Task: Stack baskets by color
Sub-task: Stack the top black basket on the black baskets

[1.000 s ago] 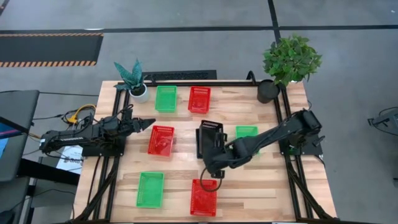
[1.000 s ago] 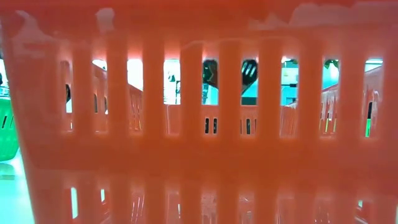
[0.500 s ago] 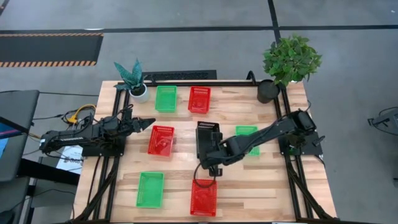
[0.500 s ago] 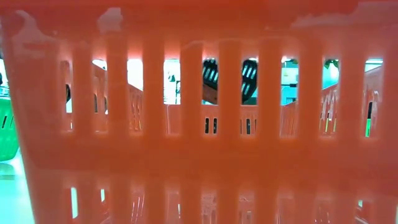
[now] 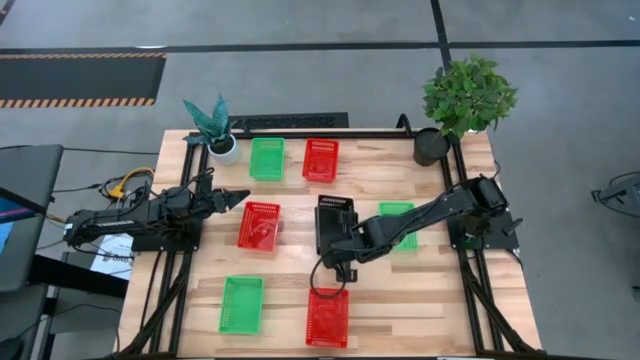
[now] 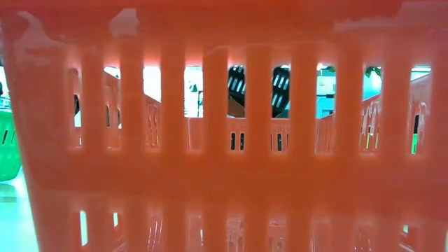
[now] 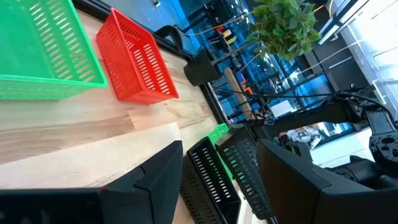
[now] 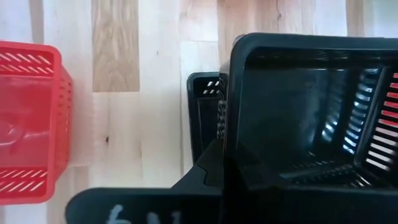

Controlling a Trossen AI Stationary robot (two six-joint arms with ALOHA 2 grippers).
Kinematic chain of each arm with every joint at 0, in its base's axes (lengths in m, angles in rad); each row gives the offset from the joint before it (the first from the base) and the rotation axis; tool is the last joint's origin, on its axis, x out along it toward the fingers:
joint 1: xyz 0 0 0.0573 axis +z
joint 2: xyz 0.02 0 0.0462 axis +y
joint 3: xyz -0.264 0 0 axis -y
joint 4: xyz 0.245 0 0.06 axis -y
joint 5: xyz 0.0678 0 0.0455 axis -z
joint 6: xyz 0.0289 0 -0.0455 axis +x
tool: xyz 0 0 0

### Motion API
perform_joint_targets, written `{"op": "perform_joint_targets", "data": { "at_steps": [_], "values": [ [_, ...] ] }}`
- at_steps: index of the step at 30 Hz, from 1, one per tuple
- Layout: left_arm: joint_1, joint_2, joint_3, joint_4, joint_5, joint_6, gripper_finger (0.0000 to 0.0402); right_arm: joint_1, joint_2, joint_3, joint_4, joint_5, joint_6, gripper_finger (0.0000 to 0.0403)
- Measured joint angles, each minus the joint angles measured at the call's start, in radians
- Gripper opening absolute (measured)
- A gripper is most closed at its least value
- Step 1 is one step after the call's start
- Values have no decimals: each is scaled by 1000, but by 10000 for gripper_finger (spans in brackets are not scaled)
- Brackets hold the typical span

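Two black baskets sit at mid-surface: the right hand [image 5: 333,262] pinches the rim of one black basket [image 8: 305,106], held above the other black basket [image 5: 334,217] on the wooden surface [image 5: 400,300]. Three red baskets and three green ones lie apart around them, a red basket [image 5: 327,316] nearest. The left hand [image 5: 238,196] waits at the left edge, fingers spread.
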Motion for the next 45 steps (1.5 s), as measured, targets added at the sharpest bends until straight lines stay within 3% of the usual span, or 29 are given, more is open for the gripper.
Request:
{"op": "perform_joint_targets", "data": {
  "at_steps": [23,40,45],
  "values": [
    [0,0,0,0,0,0,193,-30,-1,-33,-9,-35,-33,21],
    [0,0,0,0,0,1,193,-34,-1,-33,-24,-52,-25,70],
    [0,0,0,0,0,1,193,-34,-1,-33,-25,-50,-25,100]
  ]
}}
